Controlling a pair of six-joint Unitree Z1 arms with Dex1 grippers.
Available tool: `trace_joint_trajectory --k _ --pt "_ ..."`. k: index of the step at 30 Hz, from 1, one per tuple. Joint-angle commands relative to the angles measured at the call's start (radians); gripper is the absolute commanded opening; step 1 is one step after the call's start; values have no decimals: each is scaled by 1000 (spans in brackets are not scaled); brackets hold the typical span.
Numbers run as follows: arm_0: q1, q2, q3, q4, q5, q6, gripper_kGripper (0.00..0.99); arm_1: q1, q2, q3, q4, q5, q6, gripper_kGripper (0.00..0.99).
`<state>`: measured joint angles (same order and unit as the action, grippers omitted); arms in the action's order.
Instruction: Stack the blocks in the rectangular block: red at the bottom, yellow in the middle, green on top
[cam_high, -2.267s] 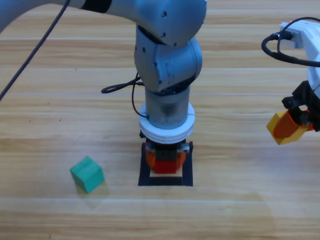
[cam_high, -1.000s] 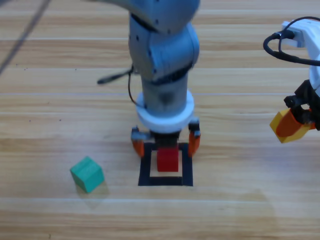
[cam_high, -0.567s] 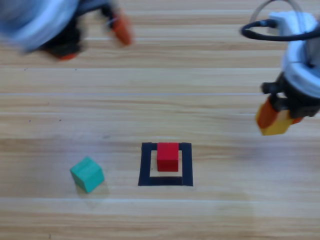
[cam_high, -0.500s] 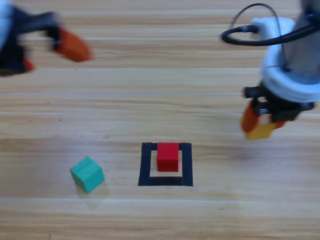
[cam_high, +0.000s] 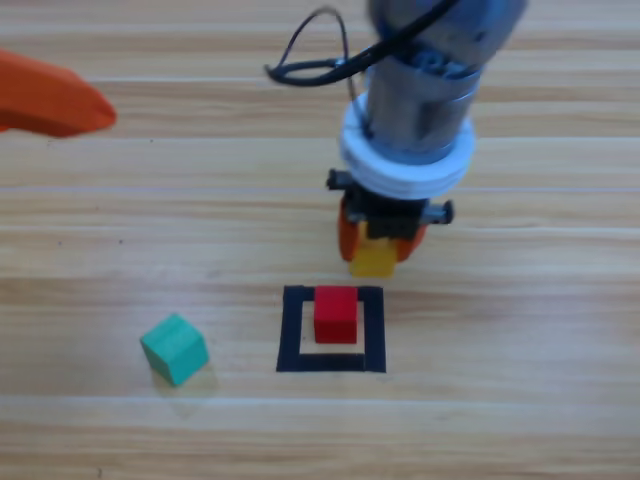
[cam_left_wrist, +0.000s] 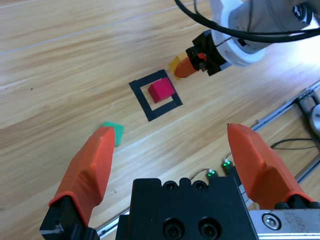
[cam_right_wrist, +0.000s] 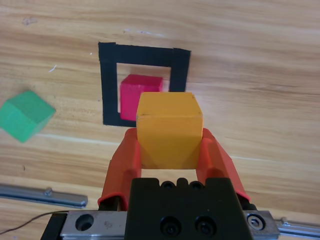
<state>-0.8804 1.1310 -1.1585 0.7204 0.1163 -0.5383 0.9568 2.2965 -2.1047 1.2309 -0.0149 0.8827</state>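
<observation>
The red block (cam_high: 336, 313) stands inside the rectangular block (cam_high: 292, 330), a black tape frame on the wood. Just behind the frame and above the table, my right gripper (cam_high: 380, 245) is shut on the yellow block (cam_high: 374, 258); the right wrist view shows the yellow block (cam_right_wrist: 169, 128) between the jaws, with the red block (cam_right_wrist: 139, 95) and the frame (cam_right_wrist: 110, 85) beyond it. The green block (cam_high: 174, 347) lies left of the frame on the table. My left gripper (cam_left_wrist: 172, 155) is open and holds nothing; only one orange jaw shows at the high view's left edge.
The right arm's grey body and its black cable (cam_high: 310, 60) hang over the table behind the frame. A metal rail (cam_left_wrist: 300, 100) runs along the table's edge in the left wrist view.
The left arm has let go of the red block in the frame and drawn back to the left edge. The right arm has carried the yellow block from the right edge to just behind the frame.
</observation>
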Motion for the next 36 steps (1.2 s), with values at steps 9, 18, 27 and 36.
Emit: trace_joint_trajectory --k 9,18,27,36 --pt "5 144 92 -7 23 8 976 60 255 -227 93 10 85 150" --pt "5 101 109 -19 26 -28 979 62 259 -235 111 9 98 150" --pt "5 105 125 -39 29 -34 979 73 244 -235 137 7 98 152" --pt "5 113 138 -53 31 -42 979 85 242 -236 142 9 96 152"
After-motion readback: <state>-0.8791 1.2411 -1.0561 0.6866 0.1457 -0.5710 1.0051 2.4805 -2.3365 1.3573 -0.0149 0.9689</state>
